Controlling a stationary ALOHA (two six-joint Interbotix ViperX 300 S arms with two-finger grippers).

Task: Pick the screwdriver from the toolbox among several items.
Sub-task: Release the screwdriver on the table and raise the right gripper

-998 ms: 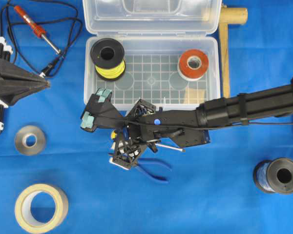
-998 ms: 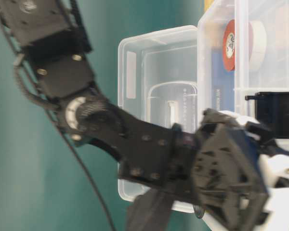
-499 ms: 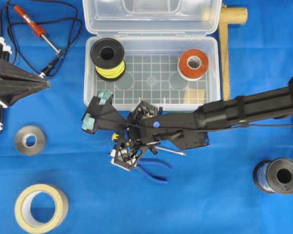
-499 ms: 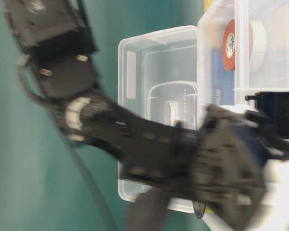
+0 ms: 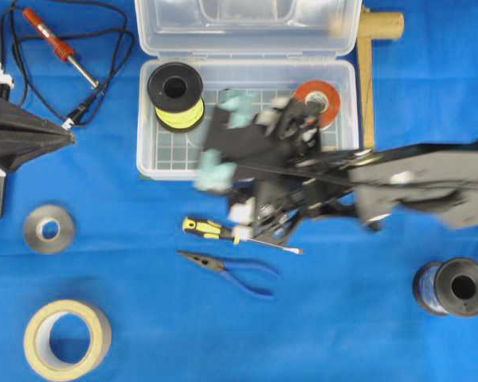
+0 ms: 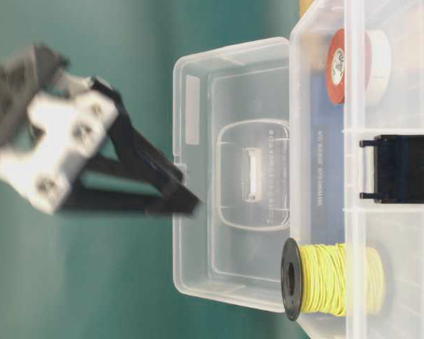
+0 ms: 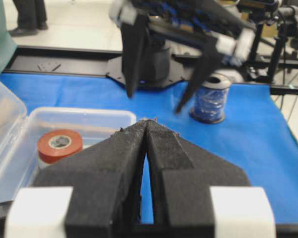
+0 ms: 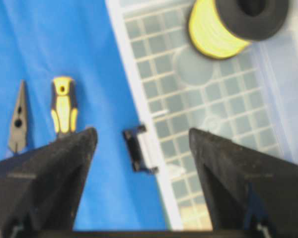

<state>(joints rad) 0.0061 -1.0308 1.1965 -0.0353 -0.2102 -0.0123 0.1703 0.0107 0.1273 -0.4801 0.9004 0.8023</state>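
Blue cloth covers our worktop (image 5: pixel 103 263). At centre frame the screwdriver (image 5: pixel 207 229) lies on it, just below the open toolbox (image 5: pixel 147 155) and above the pliers (image 5: pixel 227 267). Our right gripper (image 8: pixel 139 144) hangs over the toolbox's front edge, jaws spread wide and empty. Our left gripper (image 7: pixel 148 124), at the left edge, has its jaws clenched on nothing.

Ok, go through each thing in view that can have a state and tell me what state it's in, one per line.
toolbox: lid open, standing up.
screwdriver: out of the toolbox, lying on the blue cloth, not held.
pliers: lying on the cloth beside the screwdriver, jaws shut.
right tool: open, empty, above the toolbox's front edge.
left tool: shut, empty.
yellow wire spool: inside the toolbox.
red tape roll: inside the toolbox.
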